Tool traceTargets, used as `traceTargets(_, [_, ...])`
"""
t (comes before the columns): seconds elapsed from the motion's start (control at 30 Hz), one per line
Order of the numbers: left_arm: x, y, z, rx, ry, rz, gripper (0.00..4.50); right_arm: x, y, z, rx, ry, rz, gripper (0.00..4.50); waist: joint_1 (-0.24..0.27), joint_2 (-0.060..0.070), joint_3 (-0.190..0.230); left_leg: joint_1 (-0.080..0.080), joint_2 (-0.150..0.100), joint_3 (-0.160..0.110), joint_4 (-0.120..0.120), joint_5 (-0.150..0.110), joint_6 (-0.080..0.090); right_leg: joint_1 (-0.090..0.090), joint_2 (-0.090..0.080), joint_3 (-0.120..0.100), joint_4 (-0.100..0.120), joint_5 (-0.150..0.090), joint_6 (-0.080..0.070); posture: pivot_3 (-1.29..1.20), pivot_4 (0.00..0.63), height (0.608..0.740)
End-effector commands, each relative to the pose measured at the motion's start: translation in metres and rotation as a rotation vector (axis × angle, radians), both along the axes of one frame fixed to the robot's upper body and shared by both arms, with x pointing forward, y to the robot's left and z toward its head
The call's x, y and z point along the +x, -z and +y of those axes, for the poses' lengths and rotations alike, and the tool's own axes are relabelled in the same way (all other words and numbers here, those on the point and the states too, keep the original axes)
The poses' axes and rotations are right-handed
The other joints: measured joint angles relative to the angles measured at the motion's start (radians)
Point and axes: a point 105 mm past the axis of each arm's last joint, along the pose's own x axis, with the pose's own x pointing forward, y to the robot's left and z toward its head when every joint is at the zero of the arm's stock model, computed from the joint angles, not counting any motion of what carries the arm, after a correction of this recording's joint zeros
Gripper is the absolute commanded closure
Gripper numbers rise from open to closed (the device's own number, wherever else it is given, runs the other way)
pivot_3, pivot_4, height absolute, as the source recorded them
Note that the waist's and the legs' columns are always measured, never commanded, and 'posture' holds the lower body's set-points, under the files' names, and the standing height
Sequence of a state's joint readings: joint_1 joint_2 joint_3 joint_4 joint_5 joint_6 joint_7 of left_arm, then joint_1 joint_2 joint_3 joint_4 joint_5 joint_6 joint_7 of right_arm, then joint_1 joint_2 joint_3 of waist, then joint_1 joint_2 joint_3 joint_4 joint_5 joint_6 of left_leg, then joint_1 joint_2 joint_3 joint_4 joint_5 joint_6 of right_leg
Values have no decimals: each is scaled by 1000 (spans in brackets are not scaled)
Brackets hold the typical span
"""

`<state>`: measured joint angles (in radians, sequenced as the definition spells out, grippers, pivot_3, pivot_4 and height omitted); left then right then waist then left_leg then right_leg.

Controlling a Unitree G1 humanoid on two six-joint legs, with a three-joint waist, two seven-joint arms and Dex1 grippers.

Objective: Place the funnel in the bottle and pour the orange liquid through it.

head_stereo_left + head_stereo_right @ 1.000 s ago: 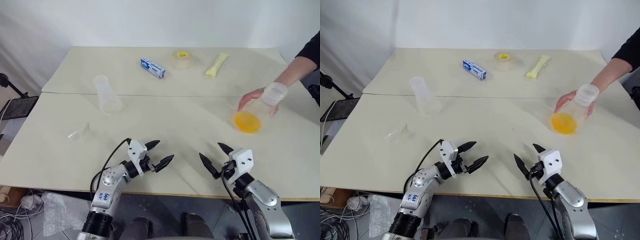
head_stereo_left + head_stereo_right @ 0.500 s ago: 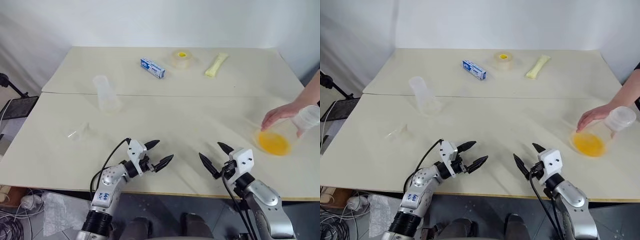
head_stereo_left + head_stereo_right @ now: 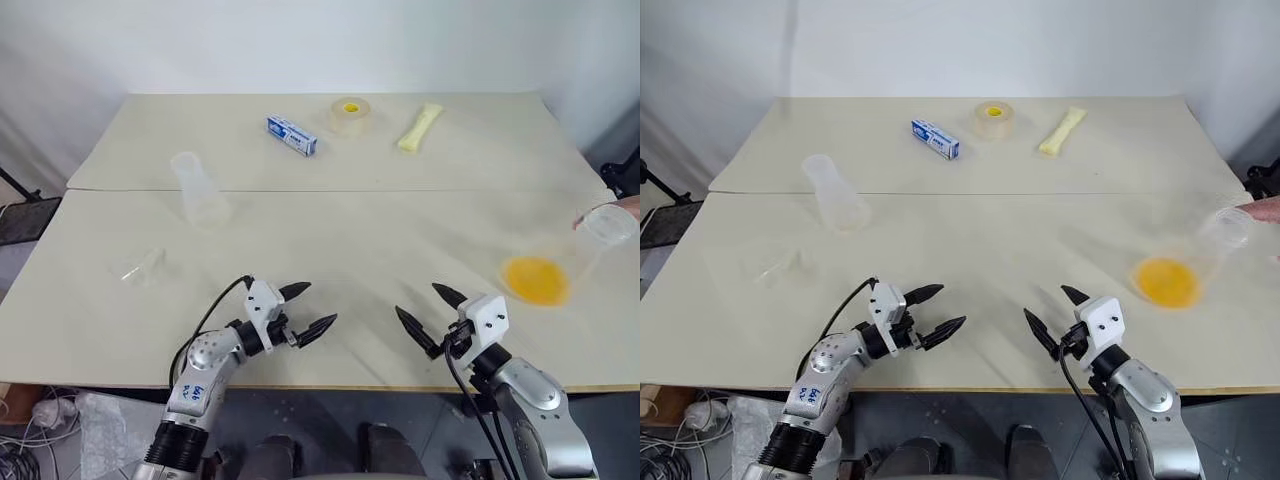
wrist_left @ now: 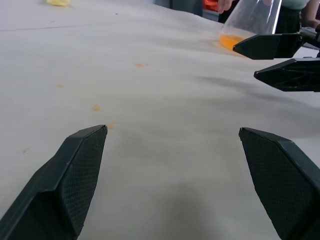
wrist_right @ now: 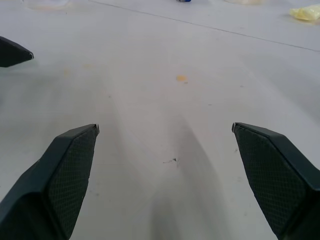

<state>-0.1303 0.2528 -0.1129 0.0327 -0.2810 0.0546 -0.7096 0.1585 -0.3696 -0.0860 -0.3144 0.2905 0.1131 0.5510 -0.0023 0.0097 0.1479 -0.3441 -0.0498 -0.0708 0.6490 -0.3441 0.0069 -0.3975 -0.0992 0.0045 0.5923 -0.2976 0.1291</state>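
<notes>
While both arms hover low over the near edge of the cream table, the left gripper and the right gripper stand with their black fingers spread wide, grasping nothing and pointing inward toward each other. On the robot's right, near the table's edge, a clear round-based flask stands upright, the orange liquid pooled in its base; a person's fingertips are at its flared mouth at the frame's border. On the left side of the table the bottle stands upright, transparent and uncapped, just on the near side of the seam between the two tabletop boards. Nearer the robot and further left, the funnel lies on its side on the bare surface, well apart from the bottle and from both grippers. Along the far side sit a blue-and-white box, a roll of tape and a pale yellow packet, in a loose row. Small orange spots mark the tabletop in front of the left gripper's fingers.
</notes>
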Motion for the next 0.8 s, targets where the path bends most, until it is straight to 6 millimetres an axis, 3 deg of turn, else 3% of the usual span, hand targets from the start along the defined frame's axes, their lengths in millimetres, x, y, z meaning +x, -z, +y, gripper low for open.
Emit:
traceTargets(0.03, [8, -2, 20, -18, -102, 46, 0, 2, -25, 1, 53, 5, -80, 25, -1, 0, 0, 0, 0, 0, 0, 0, 0, 0, 0, 0, 0, 0, 0, 0, 150, 740])
traceTargets(0.4, [28, -30, 30, -196, -162, 243, 0, 14, -63, -3, 254, 79, -136, 25, 3, -2, 2, -1, 2, 0, 0, 0, -2, -3, 1, 0, 4, -1, -1, 0, 150, 740])
traceTargets(0.47, [33, -47, 35, -240, -164, 202, 0, 16, -73, -3, 293, 75, -156, 25, 3, -2, 2, -5, 1, 0, 2, 0, -2, -8, 1, 0, 6, -1, -1, 0, 150, 740])
traceTargets(0.6, [22, -79, 46, -108, -97, -84, 0, 13, -85, 2, 150, -41, -193, 25, 3, -2, 3, -12, 1, 0, 5, 1, -3, -18, 1, 0, 15, -1, -1, 0, 150, 740])
traceTargets(0.8, [6, -80, 64, 54, 23, -203, 0, 9, -77, -9, -3, -178, -139, 25, 4, -3, 3, -12, 0, 1, 5, 1, -3, -16, 1, 0, 10, -1, -1, 0, 150, 740])
